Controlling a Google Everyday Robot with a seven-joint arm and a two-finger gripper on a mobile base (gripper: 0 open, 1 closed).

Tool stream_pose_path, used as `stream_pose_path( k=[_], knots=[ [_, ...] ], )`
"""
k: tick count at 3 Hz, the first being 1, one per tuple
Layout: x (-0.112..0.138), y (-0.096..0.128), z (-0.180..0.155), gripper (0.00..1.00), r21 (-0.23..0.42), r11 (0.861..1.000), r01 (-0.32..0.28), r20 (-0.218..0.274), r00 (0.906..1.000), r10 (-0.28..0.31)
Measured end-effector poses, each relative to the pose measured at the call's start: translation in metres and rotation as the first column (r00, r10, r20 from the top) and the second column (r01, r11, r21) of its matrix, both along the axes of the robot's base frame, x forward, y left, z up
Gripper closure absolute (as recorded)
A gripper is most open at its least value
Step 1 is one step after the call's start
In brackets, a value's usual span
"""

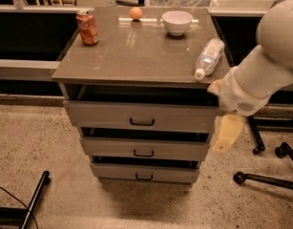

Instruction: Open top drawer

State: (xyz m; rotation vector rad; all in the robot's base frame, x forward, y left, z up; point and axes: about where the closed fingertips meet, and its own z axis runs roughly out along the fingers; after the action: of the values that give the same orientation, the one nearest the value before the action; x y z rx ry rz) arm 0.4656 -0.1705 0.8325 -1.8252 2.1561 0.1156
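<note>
The top drawer (108,114) is the widest of three grey-brown fronts in the cabinet, with a small dark bar handle (142,122) at its centre. A dark gap shows between its front and the cabinet top (136,51). Two narrower drawers (112,148) sit below it with the same handles. My white arm (265,75) comes in from the upper right. My gripper (226,130) hangs just off the right end of the top drawer front, well to the right of the handle.
On the cabinet top stand a red soda can (87,26), a small orange (135,13) ball and a white bowl (177,22), and a plastic bottle (209,57) lies at the right edge. Office chair legs (265,180) are at the lower right, a dark bar (35,198) at the lower left.
</note>
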Motion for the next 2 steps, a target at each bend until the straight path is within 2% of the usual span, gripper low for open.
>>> stream_pose_path(
  k=[1, 2],
  knots=[
    [-0.0051, 0.0109, -0.0493, 0.00, 0.092, 0.995, -0.044, -0.022, 0.9987, 0.046],
    [-0.0051, 0.0109, -0.0493, 0.00, 0.092, 0.995, -0.044, -0.022, 0.9987, 0.046]
  ],
)
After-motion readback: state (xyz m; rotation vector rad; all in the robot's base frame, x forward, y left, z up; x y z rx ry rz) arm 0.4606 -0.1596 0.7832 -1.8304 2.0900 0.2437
